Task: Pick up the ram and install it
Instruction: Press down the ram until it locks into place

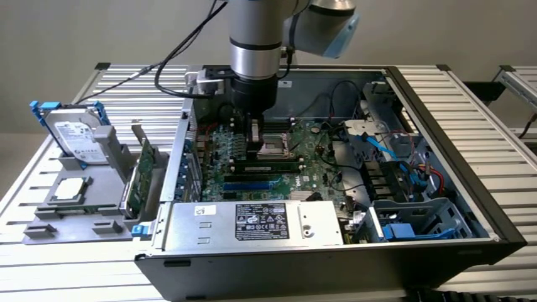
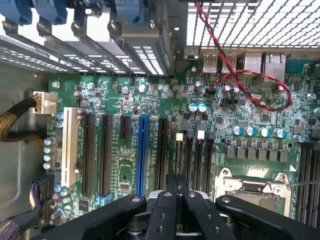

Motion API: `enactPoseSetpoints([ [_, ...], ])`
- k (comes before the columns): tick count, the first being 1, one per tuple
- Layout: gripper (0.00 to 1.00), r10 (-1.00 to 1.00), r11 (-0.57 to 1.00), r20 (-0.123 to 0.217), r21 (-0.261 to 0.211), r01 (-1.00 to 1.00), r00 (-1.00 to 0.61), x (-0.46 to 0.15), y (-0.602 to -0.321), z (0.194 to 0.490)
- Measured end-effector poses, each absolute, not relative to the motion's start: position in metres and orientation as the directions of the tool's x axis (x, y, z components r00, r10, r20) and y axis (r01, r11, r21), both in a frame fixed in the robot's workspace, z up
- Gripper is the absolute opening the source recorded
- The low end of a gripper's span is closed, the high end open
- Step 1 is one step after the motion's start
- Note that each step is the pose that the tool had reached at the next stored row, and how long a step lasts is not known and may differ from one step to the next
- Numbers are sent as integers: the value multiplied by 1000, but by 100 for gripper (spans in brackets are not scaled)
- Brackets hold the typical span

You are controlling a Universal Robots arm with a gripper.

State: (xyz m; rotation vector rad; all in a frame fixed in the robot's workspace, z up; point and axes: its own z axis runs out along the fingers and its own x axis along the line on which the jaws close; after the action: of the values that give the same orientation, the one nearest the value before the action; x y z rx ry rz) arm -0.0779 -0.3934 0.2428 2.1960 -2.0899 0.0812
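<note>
Two fingers of my hand (image 2: 176, 187) are pressed together, gripping nothing, poised just above the motherboard (image 2: 150, 125) inside the open computer case (image 1: 470, 189). From the exterior view, my hand (image 1: 254, 135) hangs beside the processor socket (image 1: 275, 148). One ram (image 1: 266, 167) sits seated in its slot, near my fingertips and just in front of the socket.

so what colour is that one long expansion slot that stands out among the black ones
Blue slot, clearest in the wrist view.
</note>
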Motion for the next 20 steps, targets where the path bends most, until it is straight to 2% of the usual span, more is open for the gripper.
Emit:
enactPoseSetpoints([
  [9, 11, -992, -58, 113, 55, -997, 64, -50, -393, 244],
  [20, 11, -991, -59, 113, 59, -997, 65, -48, -394, 244],
])
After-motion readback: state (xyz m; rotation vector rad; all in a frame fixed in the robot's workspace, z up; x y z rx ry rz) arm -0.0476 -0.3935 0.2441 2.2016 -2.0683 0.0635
